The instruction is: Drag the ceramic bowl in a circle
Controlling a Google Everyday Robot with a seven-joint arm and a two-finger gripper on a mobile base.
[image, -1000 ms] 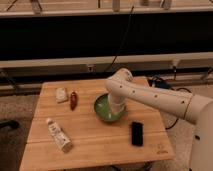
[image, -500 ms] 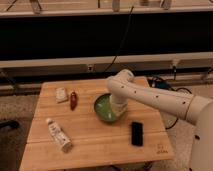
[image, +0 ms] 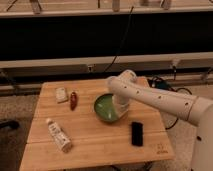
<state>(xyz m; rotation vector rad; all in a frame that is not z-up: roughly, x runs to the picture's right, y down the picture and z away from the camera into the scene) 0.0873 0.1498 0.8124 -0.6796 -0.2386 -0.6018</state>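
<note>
The green ceramic bowl (image: 106, 108) sits on the wooden table (image: 95, 142) right of centre, round and shallow with a darker rim. My gripper (image: 120, 111) reaches down from the white arm at the bowl's right rim and touches or overlaps it. The arm comes in from the right and hides the bowl's right edge.
A small white packet (image: 61, 94) and a red-brown item (image: 73, 100) lie at the table's back left. A white bottle (image: 59, 134) lies at the front left. A black phone-like object (image: 136, 133) lies front right of the bowl. A dark wall and cables stand behind.
The gripper has shifted slightly; the bowl and the other objects have not moved.
</note>
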